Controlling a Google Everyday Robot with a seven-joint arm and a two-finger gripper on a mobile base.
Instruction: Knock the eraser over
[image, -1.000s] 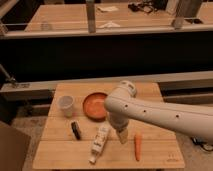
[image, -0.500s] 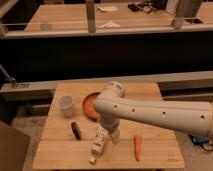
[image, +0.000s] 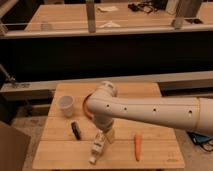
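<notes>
The eraser is a small black block on the wooden table, front left of centre, in front of the white cup. My gripper hangs from the thick white arm, well above the table. It is to the right of the eraser and apart from it, in the picture near the top end of the long white bottle.
An orange bowl sits behind the arm, mostly hidden by it. An orange carrot-like object lies at the front right. A dark counter and rail run behind the table. A brown box edge stands at the left.
The arm has swung left across the table, bringing the gripper from the middle right towards the bottle and the eraser. The objects have not moved.
</notes>
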